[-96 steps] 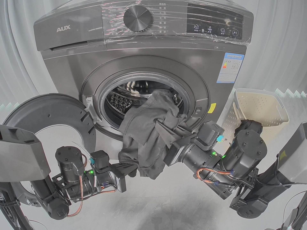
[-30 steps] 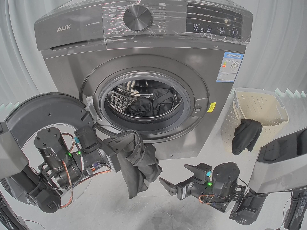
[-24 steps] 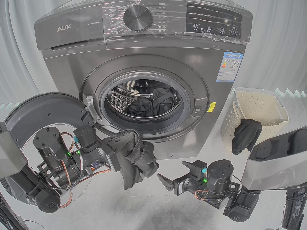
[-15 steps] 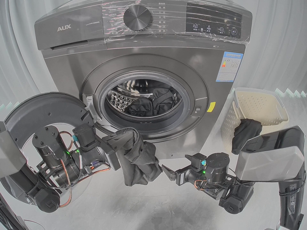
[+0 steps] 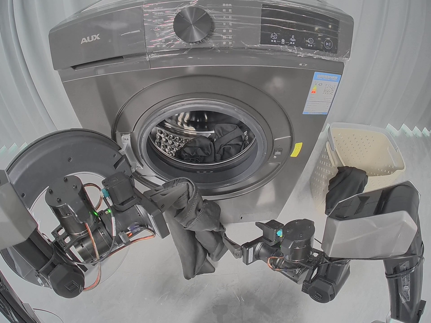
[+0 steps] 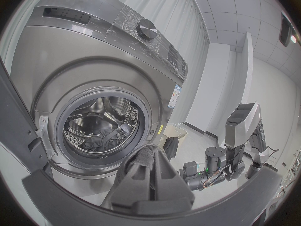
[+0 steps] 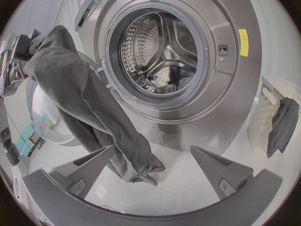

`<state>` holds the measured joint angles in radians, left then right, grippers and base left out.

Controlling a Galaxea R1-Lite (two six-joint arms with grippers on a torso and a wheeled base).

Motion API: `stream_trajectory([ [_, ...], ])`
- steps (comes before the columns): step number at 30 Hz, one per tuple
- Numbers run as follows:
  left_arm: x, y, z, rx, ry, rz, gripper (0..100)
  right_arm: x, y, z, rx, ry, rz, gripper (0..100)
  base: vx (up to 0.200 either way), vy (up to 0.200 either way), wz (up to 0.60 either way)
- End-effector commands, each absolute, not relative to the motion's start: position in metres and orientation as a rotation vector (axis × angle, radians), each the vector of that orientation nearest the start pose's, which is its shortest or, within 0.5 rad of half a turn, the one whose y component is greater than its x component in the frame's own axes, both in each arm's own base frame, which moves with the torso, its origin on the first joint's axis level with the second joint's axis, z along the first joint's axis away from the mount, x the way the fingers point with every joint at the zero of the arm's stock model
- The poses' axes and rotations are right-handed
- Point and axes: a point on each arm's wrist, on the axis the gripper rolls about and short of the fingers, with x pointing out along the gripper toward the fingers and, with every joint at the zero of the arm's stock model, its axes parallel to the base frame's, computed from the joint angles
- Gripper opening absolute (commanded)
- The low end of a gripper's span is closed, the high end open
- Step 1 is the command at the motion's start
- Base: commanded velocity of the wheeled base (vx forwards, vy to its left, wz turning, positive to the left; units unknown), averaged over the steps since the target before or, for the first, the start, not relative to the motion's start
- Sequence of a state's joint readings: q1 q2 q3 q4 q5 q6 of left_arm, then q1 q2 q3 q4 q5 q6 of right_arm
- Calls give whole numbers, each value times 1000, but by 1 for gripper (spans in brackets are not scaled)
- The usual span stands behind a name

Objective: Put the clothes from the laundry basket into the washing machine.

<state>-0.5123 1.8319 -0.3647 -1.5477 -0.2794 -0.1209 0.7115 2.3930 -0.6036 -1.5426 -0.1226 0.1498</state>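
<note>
Off to the far left the washing machine (image 5: 112, 90) door (image 5: 58, 158) hangs open. Just right of it my left claw (image 5: 162, 197) is pressed together on a dark garment (image 5: 197, 234), which dangles in front of the machine below the drum opening. Inside the drum (image 5: 168, 141) lie more dark clothes (image 5: 214, 142); lower down my right claw (image 7: 151, 149) is spread wide at the garment's hanging end, which seems to brush one finger, though I can't be sure, and farthest right the laundry basket (image 5: 386, 149) stands beside the machine with another dark piece (image 5: 343, 189) draped over its rim.
</note>
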Motion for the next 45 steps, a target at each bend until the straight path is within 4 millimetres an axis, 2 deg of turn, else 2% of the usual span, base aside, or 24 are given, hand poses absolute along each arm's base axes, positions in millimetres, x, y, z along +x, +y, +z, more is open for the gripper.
stream_trajectory([
  [1, 234, -139, 132, -124, -33, -797, 0, 271, 234, -7, 46, 262, 577, 100, 0, 0, 0],
  [7, 233, -139, 132, -124, -32, -797, 0, 285, 249, -16, 60, 225, 581, 100, 0, 0, 0],
  [11, 233, -139, 131, -124, -30, -796, 0, 290, 255, -14, 67, 198, 589, 100, 0, 0, 0],
  [17, 234, -139, 132, -124, -32, -797, 0, 287, 260, -10, 72, 185, 602, 100, 0, 0, 0],
  [23, 234, -139, 131, -124, -29, -795, 0, 277, 274, 2, 91, 155, 646, 100, 0, 0, 0],
  [26, 234, -139, 131, -124, -28, -798, 0, 279, 276, 5, 101, 140, 646, 100, 0, 0, 0],
  [38, 233, -139, 128, -122, -17, -799, 0, 287, 277, 39, 160, 43, 637, 100, 0, 0, 0],
  [45, 233, -139, 129, -123, -21, -798, 0, 294, 276, 35, 161, 39, 624, 100, 0, 0, 0],
])
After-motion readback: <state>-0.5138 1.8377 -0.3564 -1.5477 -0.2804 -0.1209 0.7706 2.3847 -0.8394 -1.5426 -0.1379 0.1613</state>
